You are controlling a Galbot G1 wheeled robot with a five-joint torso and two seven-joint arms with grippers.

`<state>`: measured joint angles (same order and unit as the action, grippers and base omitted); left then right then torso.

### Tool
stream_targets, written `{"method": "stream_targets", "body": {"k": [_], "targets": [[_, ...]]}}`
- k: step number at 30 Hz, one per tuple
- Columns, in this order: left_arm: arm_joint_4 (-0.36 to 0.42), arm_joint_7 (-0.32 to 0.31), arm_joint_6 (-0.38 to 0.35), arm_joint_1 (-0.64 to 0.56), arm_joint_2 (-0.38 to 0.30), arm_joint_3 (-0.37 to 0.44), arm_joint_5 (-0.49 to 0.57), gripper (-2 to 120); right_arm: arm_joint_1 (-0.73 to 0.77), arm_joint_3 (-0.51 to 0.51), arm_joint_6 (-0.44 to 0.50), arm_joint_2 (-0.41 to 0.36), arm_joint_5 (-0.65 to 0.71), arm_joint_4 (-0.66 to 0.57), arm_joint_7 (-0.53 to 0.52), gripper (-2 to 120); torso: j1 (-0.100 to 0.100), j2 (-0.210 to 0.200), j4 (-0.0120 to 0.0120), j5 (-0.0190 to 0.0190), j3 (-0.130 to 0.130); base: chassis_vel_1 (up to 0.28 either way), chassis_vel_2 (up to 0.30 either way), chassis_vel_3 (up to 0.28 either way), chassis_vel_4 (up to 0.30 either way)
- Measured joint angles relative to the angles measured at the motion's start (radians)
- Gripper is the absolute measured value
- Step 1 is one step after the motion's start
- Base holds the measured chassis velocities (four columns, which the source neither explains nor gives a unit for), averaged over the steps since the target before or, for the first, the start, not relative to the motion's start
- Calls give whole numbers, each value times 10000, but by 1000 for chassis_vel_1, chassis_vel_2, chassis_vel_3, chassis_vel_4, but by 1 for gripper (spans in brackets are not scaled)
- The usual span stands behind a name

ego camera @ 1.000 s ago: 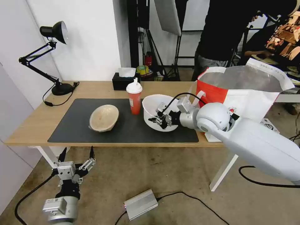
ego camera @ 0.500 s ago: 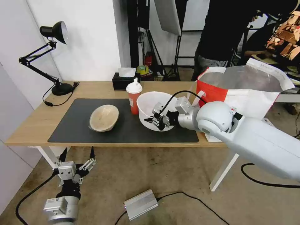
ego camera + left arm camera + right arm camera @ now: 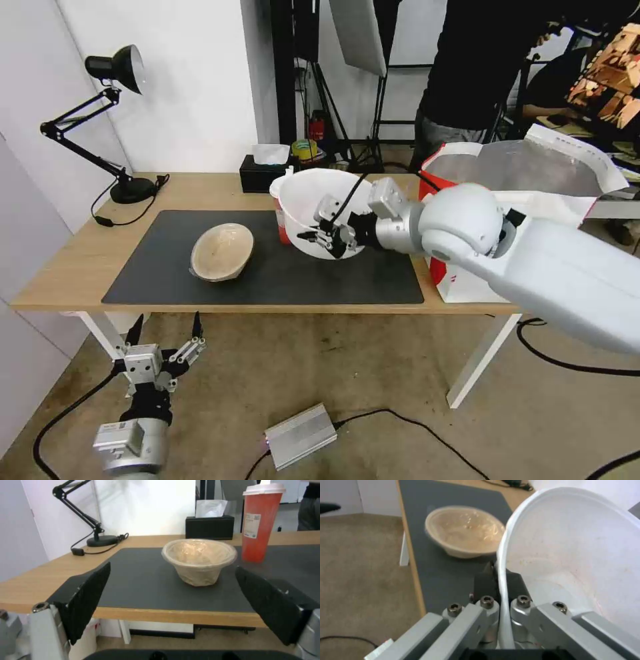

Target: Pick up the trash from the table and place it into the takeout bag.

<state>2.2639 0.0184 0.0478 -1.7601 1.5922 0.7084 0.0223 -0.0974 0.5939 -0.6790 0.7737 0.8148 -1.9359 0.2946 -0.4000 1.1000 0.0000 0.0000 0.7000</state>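
Note:
My right gripper (image 3: 328, 239) is shut on the rim of the large white bowl (image 3: 313, 200), holding it tilted in the air above the dark mat (image 3: 200, 280). In the right wrist view both fingers (image 3: 486, 582) pinch the white bowl's (image 3: 573, 555) thin rim. The red cup (image 3: 281, 215) stands behind the raised bowl, mostly hidden. The beige bowl (image 3: 222, 251) stands upright on the mat's left half. The takeout bag (image 3: 533, 180) stands open at the table's right end. Below the table's front edge, my left gripper (image 3: 165, 331) hangs open, facing the beige bowl (image 3: 199, 560) and red cup (image 3: 260, 522).
A black desk lamp (image 3: 117, 127) stands at the table's back left with its cable trailing. A black tissue box (image 3: 265, 172) sits at the back edge. A person in black stands behind the bag. A grey power box (image 3: 300, 437) and cables lie on the floor.
My right gripper has lifted the white bowl off the mat, up and toward the back, tilting it; it now covers most of the red cup. The left arm has not moved.

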Motion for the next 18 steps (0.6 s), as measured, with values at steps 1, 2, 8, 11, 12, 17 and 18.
{"method": "stream_targets", "body": {"k": [1, 2, 8, 11, 12, 17, 18], "targets": [[0, 0, 0, 1, 0, 0, 0, 100, -148, 14, -1, 45, 57, 66, 0, 0, 0, 0, 0, 0, 0, 0, 0, 0, 0], [1, 1, 0, 1, 0, 0, 0, 100, -346, 21, -10, 132, 123, 171, 0, 0, 0, 0, 0, 0, 0, 0, 0, 0, 0], [15, 1, 0, -9, 0, 10, 0, 100, -906, 47, -17, 272, 314, 542, 3, 0, 0, 0, 1, -1, 0, 0, 0, 0, 0], [25, 1, 0, -20, 0, 17, 1, 100, -1245, 52, -14, 267, 448, 836, 30, 0, 0, 0, 0, 0, 1, 0, 0, 0, 0], [27, 0, 0, -24, 0, 18, 2, 100, -1384, 52, -8, 257, 493, 956, 61, 0, 0, 0, 0, 0, 1, 0, 0, 0, 0], [44, 0, 1, -23, -2, 18, 4, 100, -1829, 124, 20, 219, 595, 1347, 209, 0, 0, 0, 1, 0, 0, 0, 0, 0, 0], [50, 0, 1, -23, -2, 18, 4, 100, -1936, 135, 25, 200, 618, 1462, 245, 0, 0, 0, 0, 0, 0, 0, 0, 0, 0]]}}
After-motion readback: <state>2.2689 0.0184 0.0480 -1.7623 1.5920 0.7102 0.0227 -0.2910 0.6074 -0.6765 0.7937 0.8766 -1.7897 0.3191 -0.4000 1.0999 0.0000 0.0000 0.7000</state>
